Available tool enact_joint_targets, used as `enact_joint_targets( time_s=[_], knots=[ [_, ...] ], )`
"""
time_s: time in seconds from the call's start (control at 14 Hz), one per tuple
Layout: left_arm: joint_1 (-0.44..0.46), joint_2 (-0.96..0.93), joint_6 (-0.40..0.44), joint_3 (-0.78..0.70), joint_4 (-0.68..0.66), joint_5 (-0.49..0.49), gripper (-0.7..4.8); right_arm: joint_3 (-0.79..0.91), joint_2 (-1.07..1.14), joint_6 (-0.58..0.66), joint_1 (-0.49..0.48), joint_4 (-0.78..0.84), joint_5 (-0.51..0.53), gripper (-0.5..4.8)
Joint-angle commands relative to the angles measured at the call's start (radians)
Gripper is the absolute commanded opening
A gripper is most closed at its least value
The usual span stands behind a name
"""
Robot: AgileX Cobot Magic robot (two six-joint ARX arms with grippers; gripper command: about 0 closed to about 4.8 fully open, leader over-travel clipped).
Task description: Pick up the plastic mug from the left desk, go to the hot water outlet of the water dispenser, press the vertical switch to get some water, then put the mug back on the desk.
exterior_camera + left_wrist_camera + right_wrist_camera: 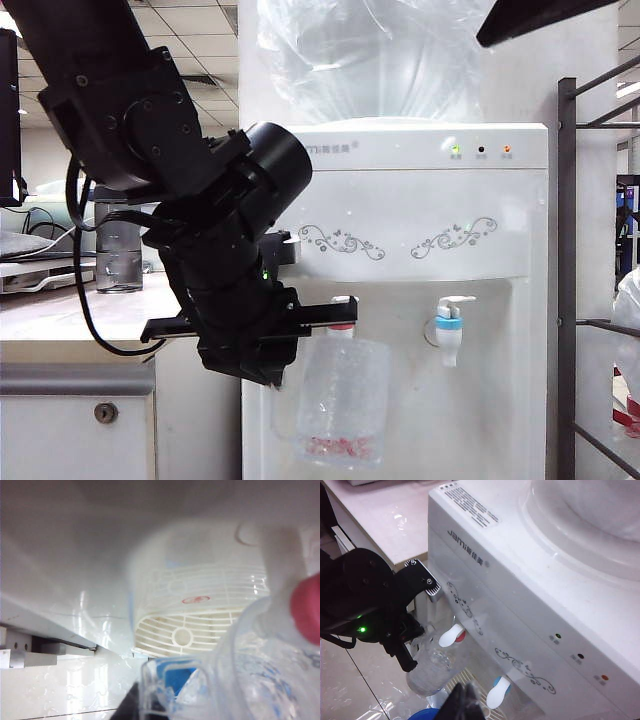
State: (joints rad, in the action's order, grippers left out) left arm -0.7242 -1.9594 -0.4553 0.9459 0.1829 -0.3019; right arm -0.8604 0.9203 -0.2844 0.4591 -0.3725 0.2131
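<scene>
Over on the left we see the cream-beige worktop with its grey edge band (70, 312), a tall dark grey bottle (119, 245) standing on it, well back. Next comes the left hand (262, 340), black and bulky, pinching the clear rippled-wall plastic mug (343, 400) by its handle and holding it upright in the air — right in front of the tall white water dispenser with grey floral scrolls (470, 380). The mug sits directly beneath the small white tap with the red collar (343, 322), and its white lever (451, 634) shows best from above in the right wrist view. In the left wrist view we get the mug wall up close (260, 675), the red collar (307, 611) just above the mug's mouth. Further right is the blue-collared tap (449, 328). The right hand (464, 703) hangs high above the dispenser's front — fingers pressed together, gripping nothing.
</scene>
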Motion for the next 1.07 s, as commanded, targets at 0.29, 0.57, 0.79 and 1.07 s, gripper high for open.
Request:
enact_joint_targets(
  time_s=[0.29, 0.57, 0.79, 1.07],
  knots=[
    [-0.016, -0.032, 0.029, -0.069, -0.016, 0.125, -0.05, -0.001, -0.035, 0.004, -0.01, 0.04, 0.006, -0.08],
    [-0.08, 0.07, 0.037, -0.159, 0.043, 0.156, -0.05, -0.001, -0.04, 0.004, -0.01, 0.038, -0.002, -0.08],
    [-0.141, 0.533, 0.052, -0.321, -0.037, 0.085, -0.05, -0.003, -0.11, 0.03, -0.01, 0.053, -0.002, -0.08],
    [-0.136, 0.831, 0.114, -0.331, -0.209, -0.109, -0.05, -0.003, -0.133, 0.03, -0.01, 0.057, -0.001, -0.08]
  ],
)
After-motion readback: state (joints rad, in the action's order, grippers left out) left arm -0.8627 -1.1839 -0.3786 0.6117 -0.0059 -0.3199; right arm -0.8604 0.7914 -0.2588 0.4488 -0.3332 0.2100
